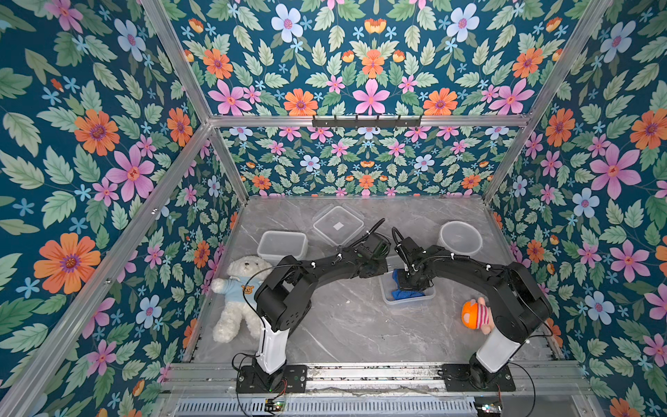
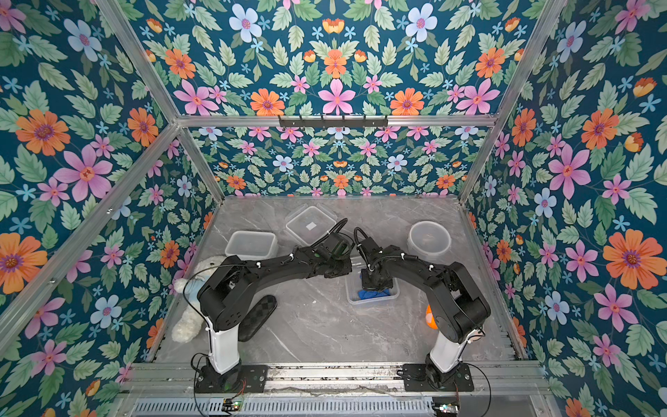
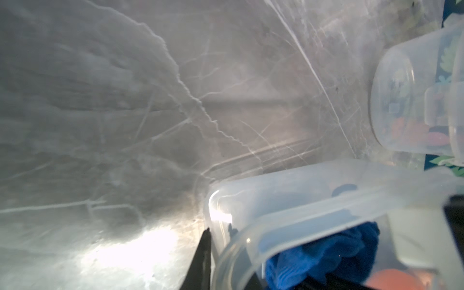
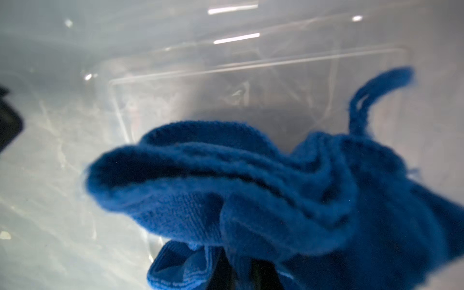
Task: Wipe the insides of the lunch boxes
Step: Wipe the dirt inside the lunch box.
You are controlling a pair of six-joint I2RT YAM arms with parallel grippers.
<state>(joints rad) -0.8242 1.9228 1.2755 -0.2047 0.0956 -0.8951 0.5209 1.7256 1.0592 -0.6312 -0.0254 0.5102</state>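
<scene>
Over on the left of the table (image 1: pixel 343 325) a white teddy (image 1: pixel 236 289) lies flat, and just past it the rectangular lunch box (image 1: pixel 282 244) stands empty, with the flat lids (image 1: pixel 338 224) farther back. Next comes the left pincer (image 3: pixel 218 229), pressed together on a corner wall of the middle lunch box (image 1: pixel 409 302), from what its wrist view shows. Inside that box the right pincer (image 1: pixel 411 283) reaches down, pinching a bunched blue cloth (image 1: pixel 406 294) against the floor of it. The round lunch box (image 1: pixel 460 249) waits at the back right, and an orange toy (image 1: pixel 474 314) lies near the right arm.

To my eye this is the wipe of the middle box. The left grip ought to hold firm, since thin plastic will skid on the marble. The right arm should press lightly, sweep the cloth into each corner and up the walls, and have cloth, not metal, meet the plastic.
</scene>
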